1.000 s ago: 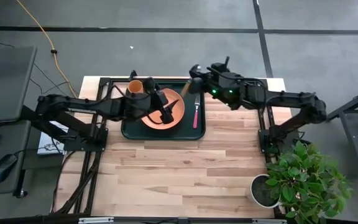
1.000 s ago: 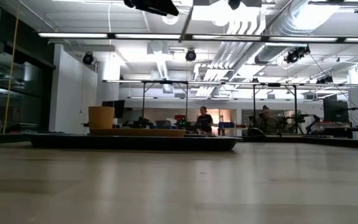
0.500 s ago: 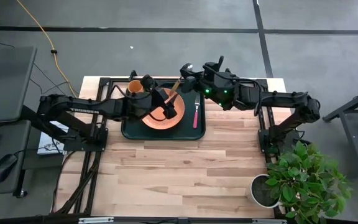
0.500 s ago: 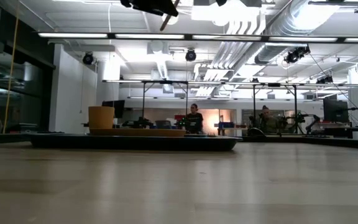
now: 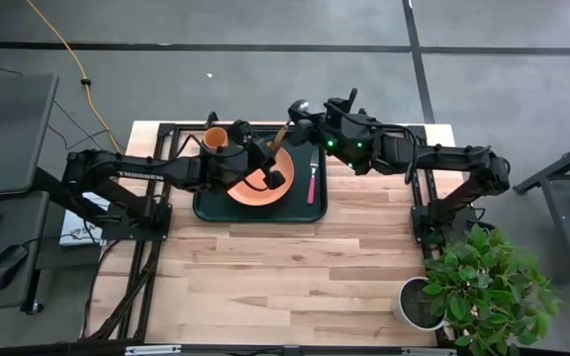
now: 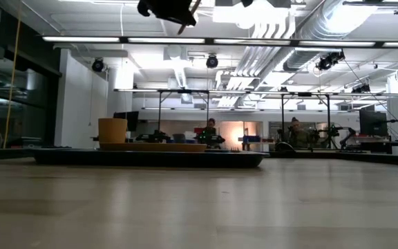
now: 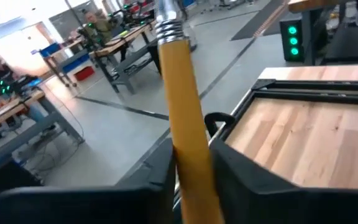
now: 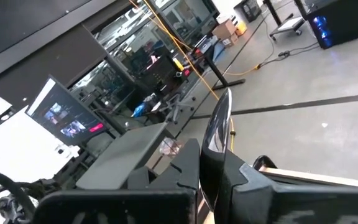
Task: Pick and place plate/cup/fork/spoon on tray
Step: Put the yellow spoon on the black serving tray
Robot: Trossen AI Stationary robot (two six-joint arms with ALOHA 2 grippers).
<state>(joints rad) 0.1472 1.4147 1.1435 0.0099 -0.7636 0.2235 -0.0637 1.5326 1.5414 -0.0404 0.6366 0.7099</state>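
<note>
Both hands clamp the spoon (image 5: 281, 134): left hand (image 5: 270, 163) handle, right hand (image 5: 303, 115) hiding bowl

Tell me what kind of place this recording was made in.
Probably a robotics lab or open workshop. Across the table the room shows exposed ceiling ducts, more metal-framed work tables and a person at a bench. From above, a wooden table stands on a bare concrete floor.

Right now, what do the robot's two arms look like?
Both arms are dark, nearly black, built from long jointed segments. The left arm has small pale lettering along its long segment. The right arm shows little green lights near its wrist. Each ends in a gripper with two dark, blocky fingers.
</note>
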